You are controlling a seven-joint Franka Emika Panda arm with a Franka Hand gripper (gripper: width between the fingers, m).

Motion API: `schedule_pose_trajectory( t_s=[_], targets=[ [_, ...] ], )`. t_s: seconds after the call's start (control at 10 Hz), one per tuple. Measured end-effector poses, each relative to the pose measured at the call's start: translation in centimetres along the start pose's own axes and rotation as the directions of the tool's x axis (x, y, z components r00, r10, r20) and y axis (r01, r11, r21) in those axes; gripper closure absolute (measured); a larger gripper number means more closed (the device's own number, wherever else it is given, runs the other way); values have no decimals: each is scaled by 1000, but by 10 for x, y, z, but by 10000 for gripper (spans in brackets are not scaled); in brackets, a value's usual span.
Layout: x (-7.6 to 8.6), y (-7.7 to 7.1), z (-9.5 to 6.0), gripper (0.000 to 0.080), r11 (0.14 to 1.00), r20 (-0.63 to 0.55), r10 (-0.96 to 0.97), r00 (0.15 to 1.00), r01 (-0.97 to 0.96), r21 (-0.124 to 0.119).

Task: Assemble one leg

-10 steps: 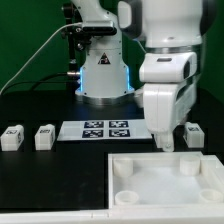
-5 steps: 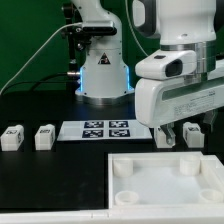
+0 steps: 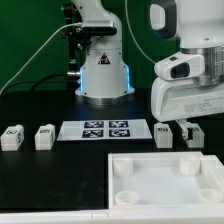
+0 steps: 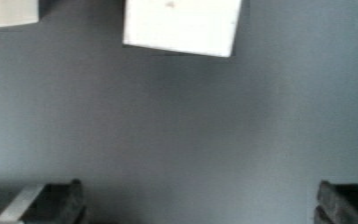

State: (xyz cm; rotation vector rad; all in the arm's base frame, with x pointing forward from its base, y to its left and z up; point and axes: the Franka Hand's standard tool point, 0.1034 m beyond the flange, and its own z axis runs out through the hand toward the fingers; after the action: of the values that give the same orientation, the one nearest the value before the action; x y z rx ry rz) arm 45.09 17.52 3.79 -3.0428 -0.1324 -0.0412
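We see the hand [image 3: 190, 125] now shifted sideways above the tabletop [image 4: 176, 120], fingers [image 4: 48, 200] released and empty; the leg [image 4: 181, 25] probably lies just ahead of it, 1 grasp away.

Your bench [image 3: 40, 180] is dark and matt, smooth, and throws no glare. The leg [image 3: 44, 136] and its fellows look like plain white plastic with a dull finish, as does the tray-like part [image 3: 165, 190]. The marker board [image 3: 105, 129] is flat matt white with printed tags. The arm's shell [image 3: 195, 85] is white and faintly glossy.
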Motion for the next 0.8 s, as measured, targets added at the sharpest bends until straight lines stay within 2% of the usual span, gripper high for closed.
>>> schedule_pose_trajectory(
  t_s=[0.2,0.4,0.6,0.8],
  targets=[
    [-4,2,1,151,1000,64,-5,998,6,-9],
    [-13,3,-4,151,999,268,22,963,-13,-37],
    [-20,-3,-5,151,997,480,51,876,-21,-68],
    [-23,-5,-3,151,996,620,68,781,-17,-88]
  ],
)
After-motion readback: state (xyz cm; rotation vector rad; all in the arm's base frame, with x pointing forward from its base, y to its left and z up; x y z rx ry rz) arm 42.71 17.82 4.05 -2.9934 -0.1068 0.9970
